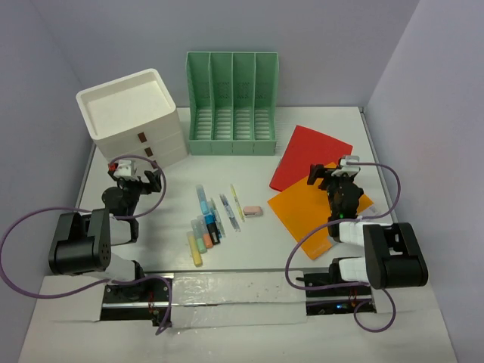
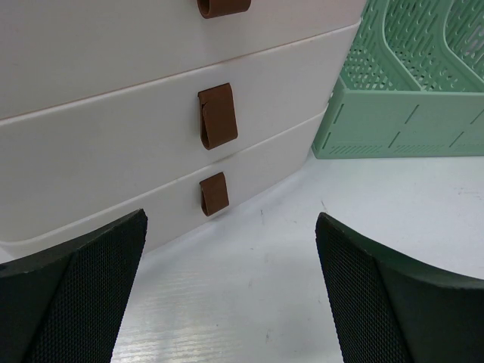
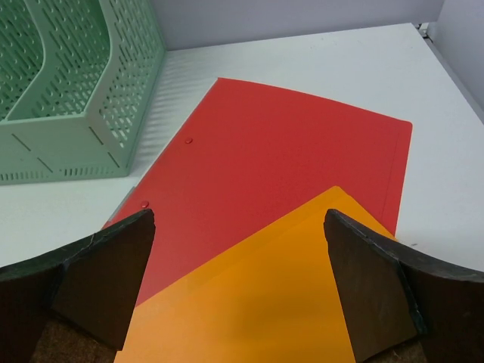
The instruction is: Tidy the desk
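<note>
The white desk carries a red folder and an orange folder at the right, the orange one overlapping the red. Several markers and pens and a pink eraser lie in the middle. My left gripper is open and empty, just in front of the white three-drawer box; its brown pull tabs face it. My right gripper is open and empty above the orange folder and red folder.
A green slotted file holder stands at the back centre, also in the left wrist view and the right wrist view. Walls close in the left, back and right. The arm bases sit at the near edge.
</note>
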